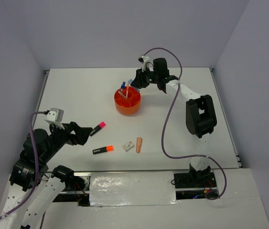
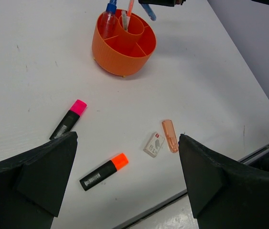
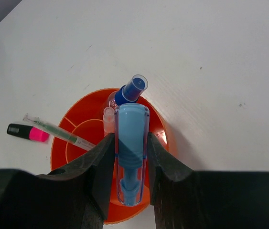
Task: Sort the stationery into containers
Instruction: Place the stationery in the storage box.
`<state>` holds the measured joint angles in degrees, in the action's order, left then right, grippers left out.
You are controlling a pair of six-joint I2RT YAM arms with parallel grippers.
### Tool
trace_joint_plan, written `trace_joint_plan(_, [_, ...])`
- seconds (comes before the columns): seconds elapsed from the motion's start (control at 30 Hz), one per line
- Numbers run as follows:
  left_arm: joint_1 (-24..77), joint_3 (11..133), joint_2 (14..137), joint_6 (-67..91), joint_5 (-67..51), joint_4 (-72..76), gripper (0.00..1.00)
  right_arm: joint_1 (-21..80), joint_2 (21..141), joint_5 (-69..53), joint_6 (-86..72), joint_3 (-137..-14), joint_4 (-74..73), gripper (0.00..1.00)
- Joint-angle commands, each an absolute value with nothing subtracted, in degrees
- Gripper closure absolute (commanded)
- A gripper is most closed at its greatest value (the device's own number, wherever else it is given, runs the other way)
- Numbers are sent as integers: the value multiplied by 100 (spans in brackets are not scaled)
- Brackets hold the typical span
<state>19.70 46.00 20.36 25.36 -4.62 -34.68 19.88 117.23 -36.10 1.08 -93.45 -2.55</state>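
Legible txt: none | black plastic highlighter w/ pink cap [image 2: 68, 120]: white print on barrel, too small to read | black plastic highlighter w/ orange cap [image 2: 103, 171]: same, unreadable | white rectangular eraser [image 2: 154, 144]: small red mark, illegible

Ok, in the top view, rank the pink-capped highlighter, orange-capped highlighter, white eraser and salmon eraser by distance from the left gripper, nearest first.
From the left gripper:
1. pink-capped highlighter, just off its fingertips.
2. orange-capped highlighter, toward the table's near edge.
3. white eraser, further right.
4. salmon eraser, rightmost.
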Motion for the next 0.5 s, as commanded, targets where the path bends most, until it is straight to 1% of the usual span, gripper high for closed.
trace_joint_plan(0.0, [1995, 4597, 1969, 2364, -633, -3173, 1, 1995, 11838, -3920, 62, -9580, -18, 81])
trace_joint_plan(0.47, [1995, 4588, 1934, 2355, -668, -3155, 1, 1986, 12322, -3920, -193, -9958, 228, 78])
